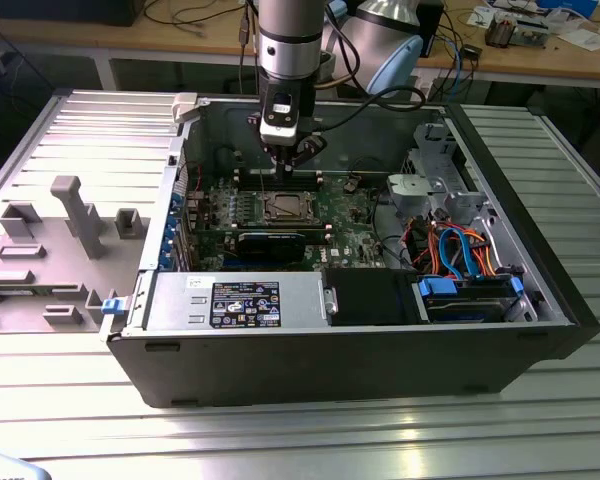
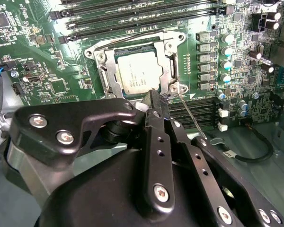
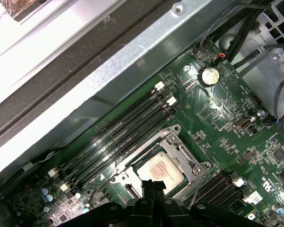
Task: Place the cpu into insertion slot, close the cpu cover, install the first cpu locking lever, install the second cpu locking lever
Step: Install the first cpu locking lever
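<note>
While the open computer case holds the board, the gripper hangs at the insertion slot corner, fingers drawn together on nothing I can make out.
Seating looks done: the cpu cover lies flat around the cpu in the slot; one thin lever wire juts free, so latching seems left.

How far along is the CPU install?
Done: cpu sits in the insertion slot, cpu cover lies flat over it. In hand: gripper tip at the socket corner beside a thin locking lever that stands raised. Left: that lever is not latched; the other lever's state I cannot tell.
</note>
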### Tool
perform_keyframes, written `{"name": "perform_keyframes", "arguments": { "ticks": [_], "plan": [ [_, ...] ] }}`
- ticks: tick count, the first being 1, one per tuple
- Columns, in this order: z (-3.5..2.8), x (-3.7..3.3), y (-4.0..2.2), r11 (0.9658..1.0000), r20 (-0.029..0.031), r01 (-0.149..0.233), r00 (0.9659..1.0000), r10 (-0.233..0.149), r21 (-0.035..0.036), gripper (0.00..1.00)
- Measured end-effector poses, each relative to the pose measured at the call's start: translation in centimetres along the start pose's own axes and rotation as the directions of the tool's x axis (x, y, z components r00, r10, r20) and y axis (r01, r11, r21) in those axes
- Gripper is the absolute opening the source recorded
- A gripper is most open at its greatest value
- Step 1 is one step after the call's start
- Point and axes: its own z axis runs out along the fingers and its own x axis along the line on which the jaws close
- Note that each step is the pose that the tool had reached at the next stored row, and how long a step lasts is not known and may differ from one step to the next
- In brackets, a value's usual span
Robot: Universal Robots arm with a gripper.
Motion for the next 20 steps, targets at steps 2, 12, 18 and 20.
{"name": "perform_keyframes", "arguments": {
  "ticks": [2,12,18,20],
  "plan": [
    [0.00,0.00,0.00,1.0000,0.0000,0.002,1.0000,-0.002,0.0000,0.11],
    [0.00,0.00,0.00,0.9999,0.0001,0.012,0.9999,-0.012,-0.0002,0.11],
    [0.00,0.00,0.00,0.9999,0.0001,0.017,0.9999,-0.017,-0.0002,0.11],
    [0.00,0.00,0.00,0.9998,0.0001,0.019,0.9998,-0.019,-0.0002,0.11]
  ]
}}
